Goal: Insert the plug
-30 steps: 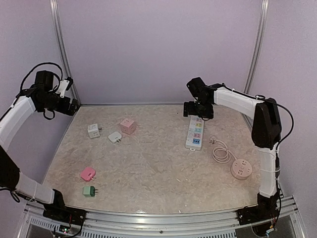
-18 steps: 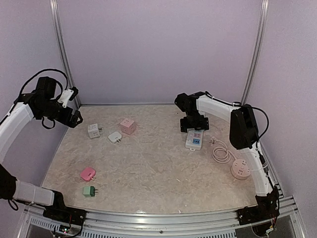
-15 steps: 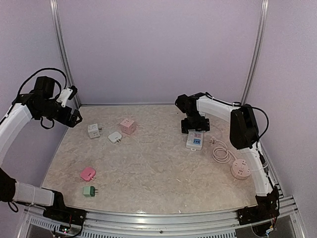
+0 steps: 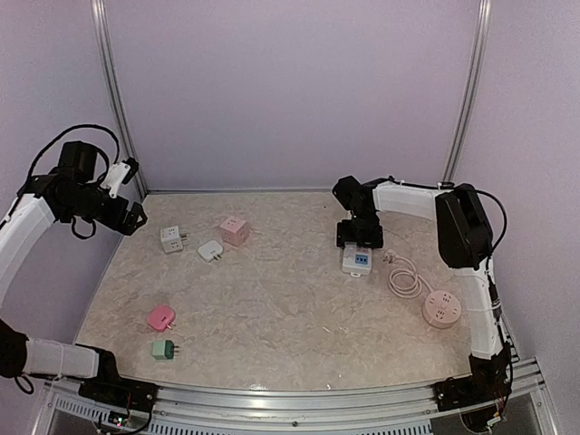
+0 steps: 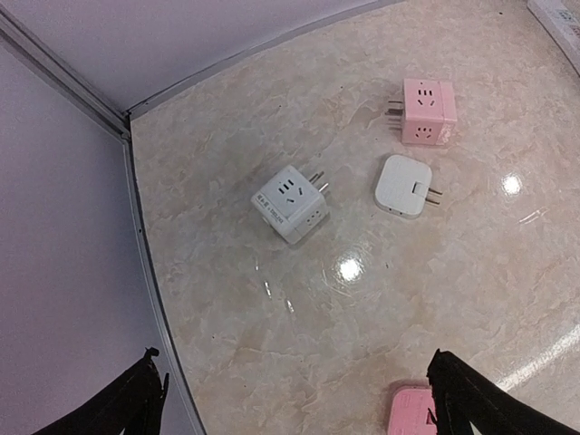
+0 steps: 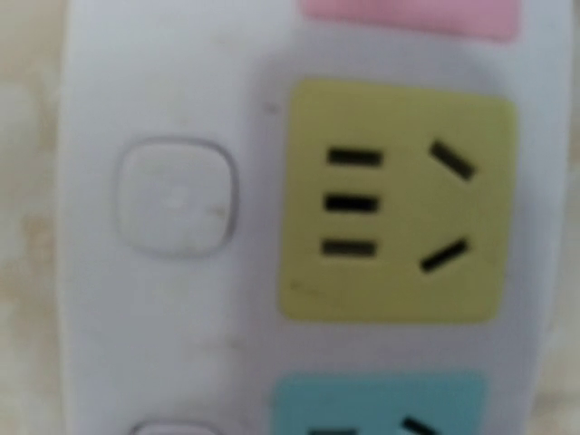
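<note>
A white power strip [image 4: 356, 262] with coloured sockets lies at the right of the table. My right gripper [image 4: 360, 234] hangs low over it and hides most of it. The right wrist view is filled by the strip, with its yellow socket [image 6: 394, 199], a teal socket [image 6: 381, 403] and a white button [image 6: 177, 195]; no fingers show there. My left gripper [image 5: 299, 408] is open and empty, high above the table's left side [image 4: 127, 217]. Below it lie a white cube adapter [image 5: 290, 203], a white flat plug [image 5: 403, 185] and a pink cube adapter [image 5: 428, 111].
A pink plug [image 4: 161, 317] and a green plug [image 4: 163, 349] lie at the near left. A round pink socket [image 4: 441, 309] with a coiled white cable [image 4: 405, 276] sits at the right. A metal frame rail [image 5: 145, 272] borders the table's left edge.
My right gripper has moved from the strip's far end toward me along the strip and dropped lower. The left arm has shifted slightly. No plug has moved.
</note>
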